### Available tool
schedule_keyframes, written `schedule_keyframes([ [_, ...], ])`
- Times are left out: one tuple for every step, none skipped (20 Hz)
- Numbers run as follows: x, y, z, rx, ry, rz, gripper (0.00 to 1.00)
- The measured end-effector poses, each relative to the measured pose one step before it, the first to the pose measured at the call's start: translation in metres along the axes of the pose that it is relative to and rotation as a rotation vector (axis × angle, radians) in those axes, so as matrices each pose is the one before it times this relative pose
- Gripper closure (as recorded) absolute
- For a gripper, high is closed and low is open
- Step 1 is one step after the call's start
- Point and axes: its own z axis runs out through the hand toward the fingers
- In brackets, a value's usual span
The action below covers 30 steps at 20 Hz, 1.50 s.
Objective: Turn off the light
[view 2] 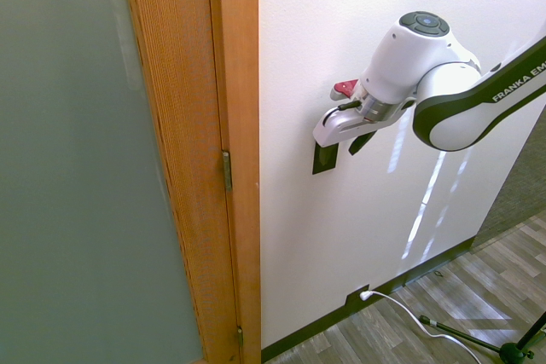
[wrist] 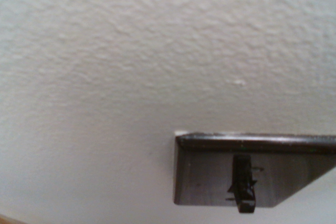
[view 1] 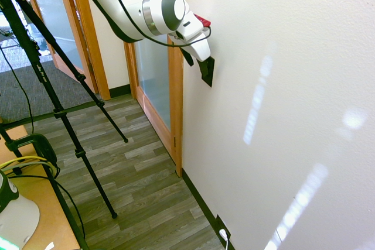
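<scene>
Claw (view 2: 328, 131) at the switch plate (view 2: 324, 158) on the wall (view 2: 358, 236); fingers open. Pressing step; next, push the toggle (wrist: 242, 182).

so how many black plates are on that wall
2: the switch plate sits high up beside the door frame, at the gripper; the outlet plate, with a white plug, sits down at the baseboard.

White textured wall (view 2: 341, 14) bearing black switch plate (view 2: 324, 159), black outlet plate (view 2: 357, 297) low down
</scene>
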Motion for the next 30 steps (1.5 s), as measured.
schedule_keyframes([
  [0.00007, -0.00157, 0.00080, 0.00689, 0.01205, 0.00079, 1.00],
  [0.00004, -0.00239, -0.00022, 0.00826, 0.01126, 0.00186, 1.00],
  [-0.00101, -0.00180, -0.00073, 0.00499, 0.00577, 0.00236, 1.00],
  [-0.00163, -0.00140, -0.00034, 0.00255, 0.00271, -0.00043, 1.00],
  [-0.00181, -0.00122, -0.00012, 0.00189, 0.00127, 0.00238, 1.00],
  [-0.00139, -0.00074, 0.00000, 0.00104, 0.00080, 0.00264, 1.00],
  [-0.00065, -0.00027, 0.00029, 0.00036, 0.00145, 0.00247, 1.00],
  [0.00010, 0.00022, 0.00020, 0.00123, 0.00225, 0.00250, 1.00],
  [0.00108, 0.00035, 0.00001, 0.00377, 0.00219, 0.00375, 1.00],
  [0.00195, 0.00068, 0.00011, 0.00451, 0.00276, 0.00242, 1.00],
  [0.00268, 0.00099, 0.00027, 0.00347, 0.00283, 0.00306, 1.00],
  [0.00283, 0.00085, 0.00018, 0.00386, 0.00173, 0.00399, 1.00],
  [0.00253, 0.00089, 0.00026, 0.00168, 0.00192, 0.00364, 1.00],
  [0.00214, 0.00096, 0.00044, -0.00119, 0.00215, 0.00285, 1.00],
  [0.00120, 0.00038, 0.00025, -0.00062, 0.00130, 0.00161, 1.00],
  [0.00044, -0.00002, 0.00030, -0.00018, 0.00049, 0.00046, 1.00],
  [0.00016, -0.00041, 0.00082, -0.00012, 0.00015, 0.00002, 1.00],
  [0.00005, -0.00041, 0.00161, -0.00080, -0.00016, -0.00011, 1.00],
  [0.00018, -0.00035, 0.00263, -0.00172, -0.00025, 0.00008, 1.00],
  [-0.00049, 0.00068, 0.00329, -0.00405, -0.00156, -0.00029, 1.00],
  [-0.00058, 0.00121, 0.00333, -0.00377, -0.00211, -0.00007, 1.00],
  [-0.00083, 0.00088, 0.00289, -0.00020, -0.00309, -0.00008, 1.00],
  [-0.00129, 0.00031, 0.00214, 0.00440, -0.00447, 0.00009, 1.00],
  [-0.00086, 0.00042, 0.00163, 0.00504, -0.00392, 0.00054, 1.00],
  [-0.00054, 0.00002, 0.00058, 0.00397, -0.00233, 0.00077, 1.00],
  [-0.00037, -0.00038, -0.00025, 0.00283, -0.00093, 0.00045, 1.00],
  [-0.00012, -0.00009, -0.00007, 0.00036, -0.00013, 0.00124, 1.00],
  [0.00006, -0.00008, -0.00017, 0.00026, 0.00014, 0.00240, 1.00],
  [-0.00024, -0.00008, -0.00003, -0.00020, 0.00003, 0.00174, 1.00],
  [-0.00027, -0.00003, -0.00001, -0.00102, 0.00067, -0.00001, 1.00],
])
